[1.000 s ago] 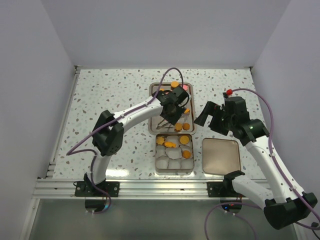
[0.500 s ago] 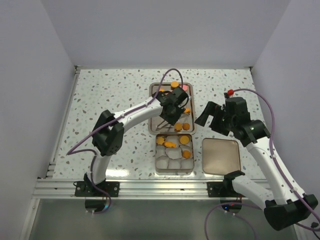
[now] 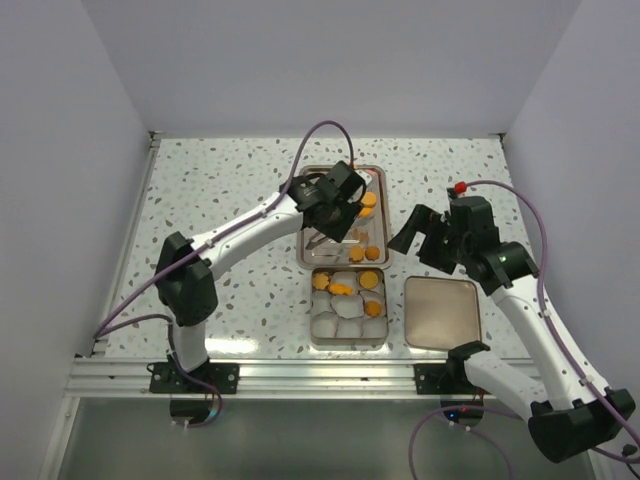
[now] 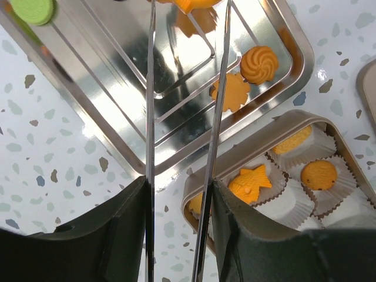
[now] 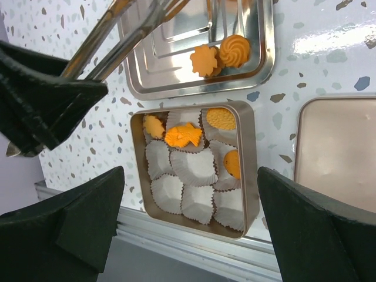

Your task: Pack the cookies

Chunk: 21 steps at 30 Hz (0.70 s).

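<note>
Cookies in tin: four orange cookies (image 5: 184, 135) are sitting in the tin (image 5: 253, 176), one to a cup: a fish, an oval, a round one and a flower-shaped one.
Cups: nine white paper cups (image 5: 194, 167) are filling the tin in three rows of three, and four of them are holding a cookie.
Lid: one lid (image 3: 442, 312) is lying flat just right of the tin, apart from it.
Right gripper: the right gripper (image 5: 191, 176) is hovering above the tin and lid, fingers spread wide and gripping nothing.
Cookies on tray: beyond the tin, one steel tray (image 4: 106, 88) is carrying two orange cookies side by side at its near right corner, one swirled and one flower-shaped. One more orange one is lying farther back by the right rim. A green cookie (image 4: 32, 9) is showing at the edge of the left wrist view. The left arm is covering part of the tray, so the full count cannot be told.
Left gripper: the left gripper (image 4: 177, 194) is pressing on one pair of tweezers (image 4: 150, 117), a finger against each blade. The blades are running apart toward an orange cookie. The tips are holding it up above the tray.
Surface: a white speckled table (image 3: 220, 190) is bearing everything, with a metal rail (image 3: 300, 375) running along its near edge.
Room: plain pale walls (image 3: 320, 60) are closing in the left, right and far sides.
</note>
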Motion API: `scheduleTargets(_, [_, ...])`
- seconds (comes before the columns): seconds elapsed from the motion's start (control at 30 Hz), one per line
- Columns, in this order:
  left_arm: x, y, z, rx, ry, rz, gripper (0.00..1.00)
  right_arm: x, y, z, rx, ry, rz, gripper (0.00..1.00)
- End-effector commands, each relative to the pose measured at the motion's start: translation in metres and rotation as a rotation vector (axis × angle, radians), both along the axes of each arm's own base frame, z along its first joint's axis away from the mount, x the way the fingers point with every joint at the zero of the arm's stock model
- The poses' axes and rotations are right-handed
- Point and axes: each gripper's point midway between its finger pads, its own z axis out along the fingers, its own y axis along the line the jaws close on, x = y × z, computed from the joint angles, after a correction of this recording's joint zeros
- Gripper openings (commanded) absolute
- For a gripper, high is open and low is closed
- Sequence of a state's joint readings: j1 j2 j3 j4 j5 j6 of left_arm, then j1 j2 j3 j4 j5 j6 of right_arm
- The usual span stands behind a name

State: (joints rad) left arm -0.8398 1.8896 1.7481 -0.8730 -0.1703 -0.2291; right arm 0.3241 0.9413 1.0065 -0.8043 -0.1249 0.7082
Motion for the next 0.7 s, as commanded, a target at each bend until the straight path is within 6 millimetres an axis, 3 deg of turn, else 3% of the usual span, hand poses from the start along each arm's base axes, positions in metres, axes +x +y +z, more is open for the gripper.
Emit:
scheduleTargets(0.0, [-0.009, 0.017, 0.034, -0.054, -0.045, 0.046, 0.37, 0.003, 0.006, 0.006, 0.048, -0.024, 0.005, 0.99])
scheduleTargets(0.07, [-0.018, 0.023, 0.045, -0.082, -0.053, 0.042, 0.36, 0.004, 0.006, 0.007, 0.046, -0.028, 0.004, 0.99])
scheduleTargets(0.13, [-0.028, 0.032, 0.039, -0.077, -0.035, 0.044, 0.36, 0.004, 0.005, 0.007, 0.037, -0.031, 0.006, 0.99])
scheduleTargets(0.17, [-0.036, 0.035, 0.048, -0.106, -0.043, 0.035, 0.36, 0.004, 0.004, 0.007, 0.034, -0.031, 0.005, 0.99])
scheduleTargets(0.23, [-0.048, 0.043, 0.041, -0.116, -0.027, 0.030, 0.36, 0.005, 0.004, 0.009, 0.029, -0.035, 0.010, 0.99])
scheduleTargets(0.27, [-0.057, 0.045, 0.053, -0.162, -0.038, 0.008, 0.36, 0.006, 0.005, 0.008, 0.031, -0.033, 0.010, 0.99])
scheduleTargets(0.43, [-0.092, 0.056, 0.050, -0.206, -0.024, -0.057, 0.36, 0.007, 0.011, 0.001, 0.053, -0.016, 0.032, 0.99])
scheduleTargets(0.67, [-0.140, 0.058, 0.047, -0.226, 0.019, -0.131, 0.35, 0.013, 0.015, -0.003, 0.051, -0.011, 0.047, 0.99])
